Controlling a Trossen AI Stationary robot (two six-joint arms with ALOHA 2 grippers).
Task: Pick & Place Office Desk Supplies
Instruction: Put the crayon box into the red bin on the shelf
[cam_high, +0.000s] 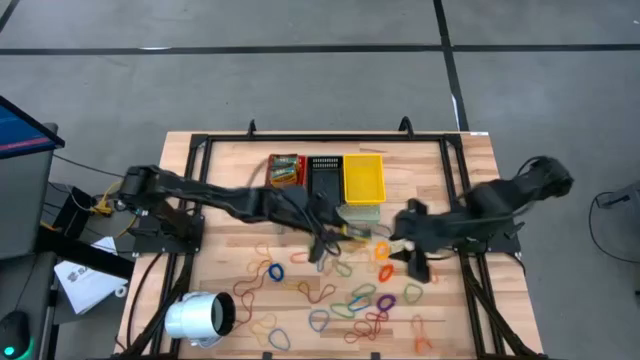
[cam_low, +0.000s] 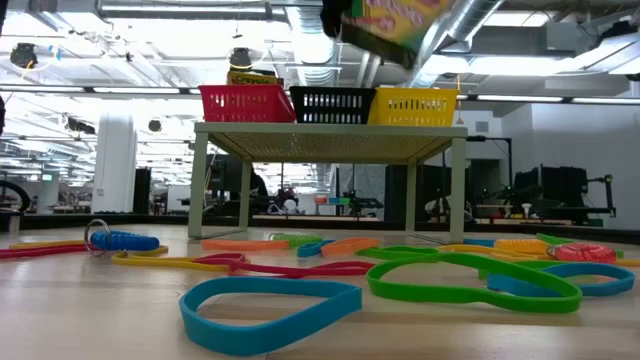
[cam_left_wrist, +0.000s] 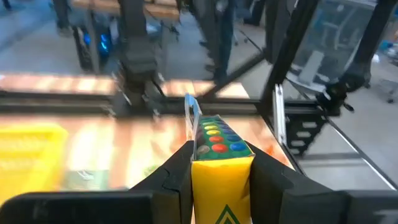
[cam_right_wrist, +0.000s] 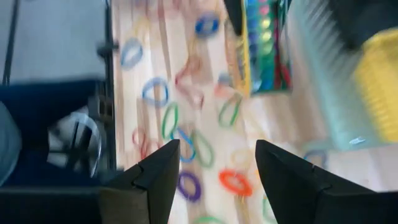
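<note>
1. Left gripper (cam_left_wrist: 221, 180): fingers clamped on a green-yellow packet (cam_left_wrist: 219, 163), raised above the table (cam_high: 230, 165) just in front of the yellow basket (cam_high: 363, 177).
2. Right gripper (cam_right_wrist: 217, 171): fingers apart, empty, over the rubber bands (cam_high: 360, 300).

Right end effector (cam_right_wrist: 214, 177) partly open above scattered rubber-band loops (cam_right_wrist: 186, 134).

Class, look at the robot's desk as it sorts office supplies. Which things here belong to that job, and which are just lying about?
Belonging to the job:
rubber bands scattered on the table
yellow-green packet held in the left gripper
packets in the red basket
black basket
yellow basket
right gripper, open above the bands

Just lying about:
white cylinder
</note>
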